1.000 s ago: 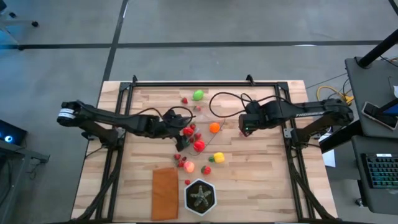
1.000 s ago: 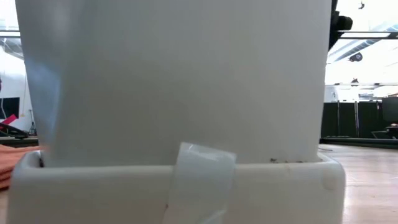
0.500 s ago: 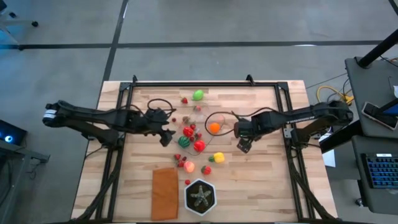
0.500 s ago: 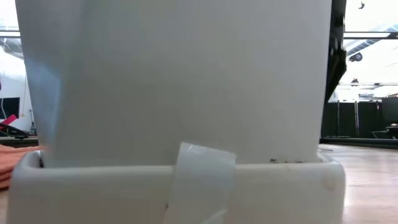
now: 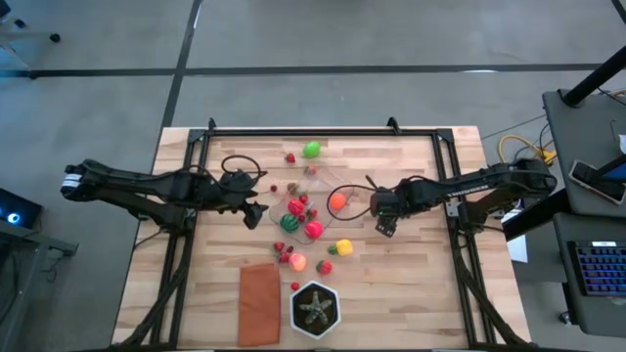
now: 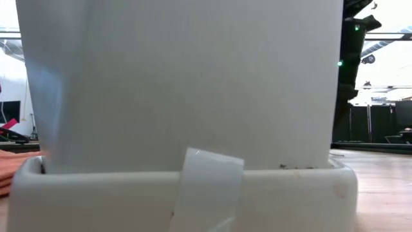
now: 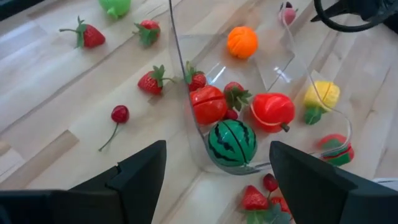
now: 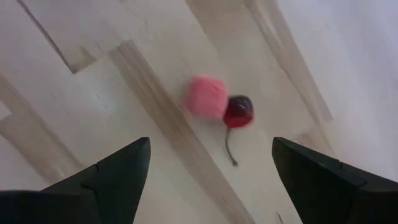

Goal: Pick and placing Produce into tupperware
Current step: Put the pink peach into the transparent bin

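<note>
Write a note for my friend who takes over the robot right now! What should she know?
Left tool: open, empty, beside the tub.
Right tool: open, empty, over a pink piece and a cherry on the table.
Done: melon, tomato, red pepper and orange look to be in the tub.
Left: strawberries, lime, yellow pepper and others lie outside.

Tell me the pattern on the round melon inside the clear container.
Dark green stripes on lighter green; the melon shows best in the left wrist view.
</note>
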